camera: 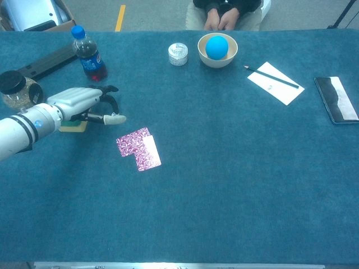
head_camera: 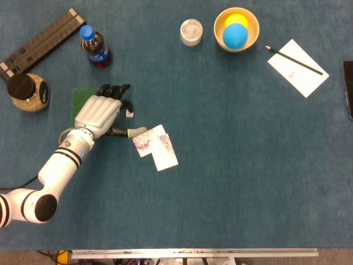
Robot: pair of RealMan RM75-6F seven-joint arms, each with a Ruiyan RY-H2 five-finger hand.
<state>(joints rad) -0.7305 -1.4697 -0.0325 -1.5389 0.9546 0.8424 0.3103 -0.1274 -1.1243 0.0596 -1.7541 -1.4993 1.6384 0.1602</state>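
— What's by the left hand (camera: 84, 103)?
— Two patterned magenta-and-white cards (camera: 138, 148), overlapping flat on the table just beside its thumb.
— Holding anything?
— Seemingly nothing; fingers loose, apart.

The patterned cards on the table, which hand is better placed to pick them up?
Left. The left hand hovers beside the patterned cards, thumb pointing toward them; no right hand is in either view.
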